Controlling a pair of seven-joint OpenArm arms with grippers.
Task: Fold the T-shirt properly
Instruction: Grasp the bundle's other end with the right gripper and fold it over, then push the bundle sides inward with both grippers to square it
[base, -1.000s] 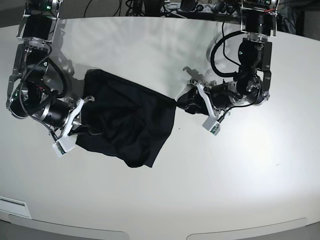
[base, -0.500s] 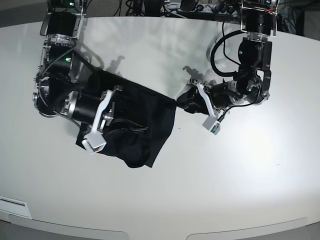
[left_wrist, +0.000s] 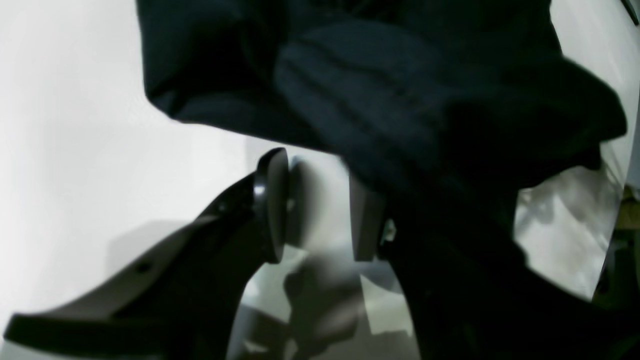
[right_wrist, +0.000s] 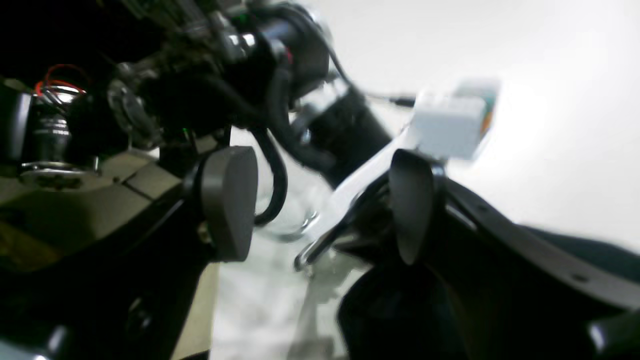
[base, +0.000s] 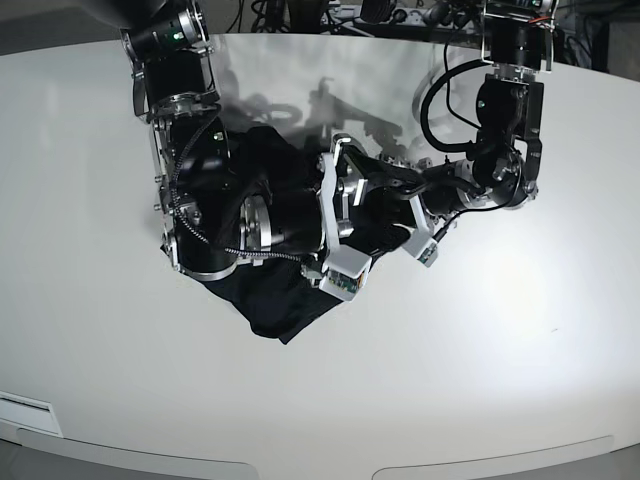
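Black T-shirt (base: 262, 305) bunched on white table (base: 480, 350), mostly under right arm, loose corner trailing toward near edge. In left wrist view, cloth (left_wrist: 400, 90) heaped just beyond left gripper (left_wrist: 320, 210), draped over one finger; pads (left_wrist: 272, 200) apart, bare table between them, not visibly pinching cloth. Right gripper (right_wrist: 320, 200) spread wide, nothing between pads (right_wrist: 230, 200); dark fabric (right_wrist: 400, 310) below, left arm's wrist ahead. In base view, right gripper (base: 372, 195) reaching across shirt, nearly meeting left gripper (base: 395, 205).
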